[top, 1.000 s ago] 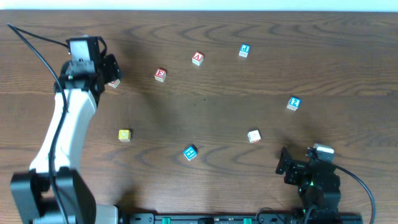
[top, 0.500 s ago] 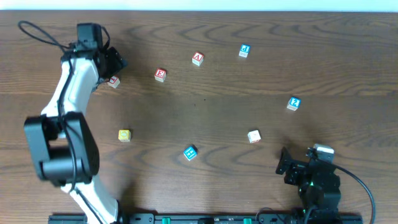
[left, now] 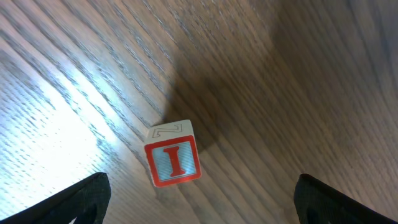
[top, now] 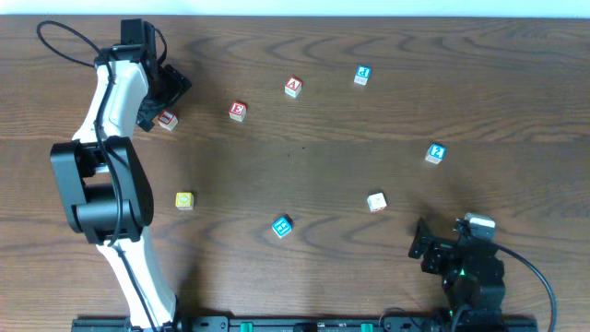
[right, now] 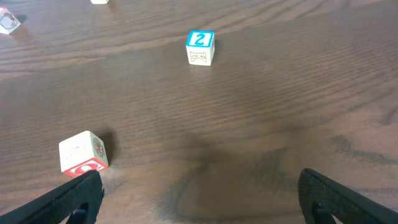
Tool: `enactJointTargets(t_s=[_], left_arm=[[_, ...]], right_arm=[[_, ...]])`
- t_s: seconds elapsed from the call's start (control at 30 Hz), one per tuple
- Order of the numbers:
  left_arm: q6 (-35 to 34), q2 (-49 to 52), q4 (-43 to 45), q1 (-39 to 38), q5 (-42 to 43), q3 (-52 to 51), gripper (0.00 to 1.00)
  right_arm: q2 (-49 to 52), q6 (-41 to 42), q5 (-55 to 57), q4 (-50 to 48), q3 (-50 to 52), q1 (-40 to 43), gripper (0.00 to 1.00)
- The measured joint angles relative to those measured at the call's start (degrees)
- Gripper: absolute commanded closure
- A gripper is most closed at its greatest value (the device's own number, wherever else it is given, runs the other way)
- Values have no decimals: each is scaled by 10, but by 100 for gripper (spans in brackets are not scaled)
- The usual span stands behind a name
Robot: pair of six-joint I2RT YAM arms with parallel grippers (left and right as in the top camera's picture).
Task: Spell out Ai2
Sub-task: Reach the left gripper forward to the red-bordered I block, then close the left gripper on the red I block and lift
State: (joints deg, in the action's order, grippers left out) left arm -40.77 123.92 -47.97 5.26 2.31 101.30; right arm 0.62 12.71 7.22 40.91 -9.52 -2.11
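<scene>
Though cropped to dark tips at the lower corners of the left wrist view, shows the left gripper fingers well apart, touching nothing. Finds the I cube at lower centre of that view, above the gap between them. Places the A cube upper centre overhead, the 2 cube at mid right. Same cropping on the right gripper: fingers apart, empty. Cannot read the red mark on a pale cube at lower left there.
</scene>
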Motion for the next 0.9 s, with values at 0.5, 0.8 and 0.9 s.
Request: enactJointTargets(t_s=[0.5, 0.8, 0.9], left_arm=[[-10, 2, 3, 0, 5, 0, 5], [-14, 2, 5, 0, 3, -7, 5], [-14, 2, 7, 0, 3, -19, 5]], right_arm=[[0, 0, 0, 0, 0, 0, 1], [0, 0, 0, 0, 0, 0, 1], [0, 0, 0, 0, 0, 0, 1]])
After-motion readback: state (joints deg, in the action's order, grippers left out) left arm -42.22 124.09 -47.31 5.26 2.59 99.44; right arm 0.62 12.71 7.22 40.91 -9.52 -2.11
